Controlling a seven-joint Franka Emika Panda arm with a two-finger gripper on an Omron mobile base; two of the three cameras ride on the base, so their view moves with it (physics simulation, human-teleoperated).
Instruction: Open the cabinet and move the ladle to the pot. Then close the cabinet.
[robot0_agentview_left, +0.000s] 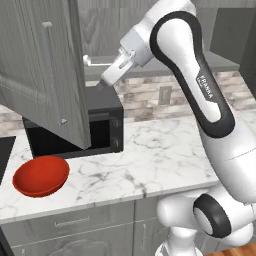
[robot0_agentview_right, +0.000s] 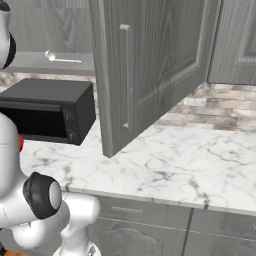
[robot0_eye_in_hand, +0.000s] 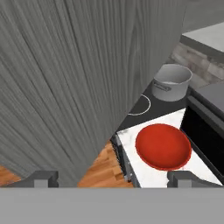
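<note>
The cabinet's left door (robot0_agentview_left: 45, 75) stands swung open over the counter, with its bar handle (robot0_agentview_right: 128, 75) facing out. Inside, on the bottom shelf, lies the silvery ladle (robot0_agentview_left: 95, 61), also seen in the right base view (robot0_agentview_right: 62, 58). My gripper (robot0_agentview_left: 106, 80) hangs just right of the door's edge, below the ladle and above the microwave, pointing down and left. In the hand view the gripper (robot0_eye_in_hand: 113, 178) is open, with nothing between its fingertips (robot0_eye_in_hand: 41, 177) and the door's face (robot0_eye_in_hand: 65, 87) close in front. The grey pot (robot0_eye_in_hand: 172, 81) sits on the stove beyond.
A black microwave (robot0_agentview_left: 75, 130) stands on the marble counter (robot0_agentview_left: 160, 160) under the open cabinet. A red bowl (robot0_agentview_left: 41, 175) rests at the counter's left end, near the stove (robot0_eye_in_hand: 140, 105). The cabinet's right door (robot0_agentview_right: 235, 40) is open too. Drawer fronts (robot0_agentview_right: 145, 220) run below.
</note>
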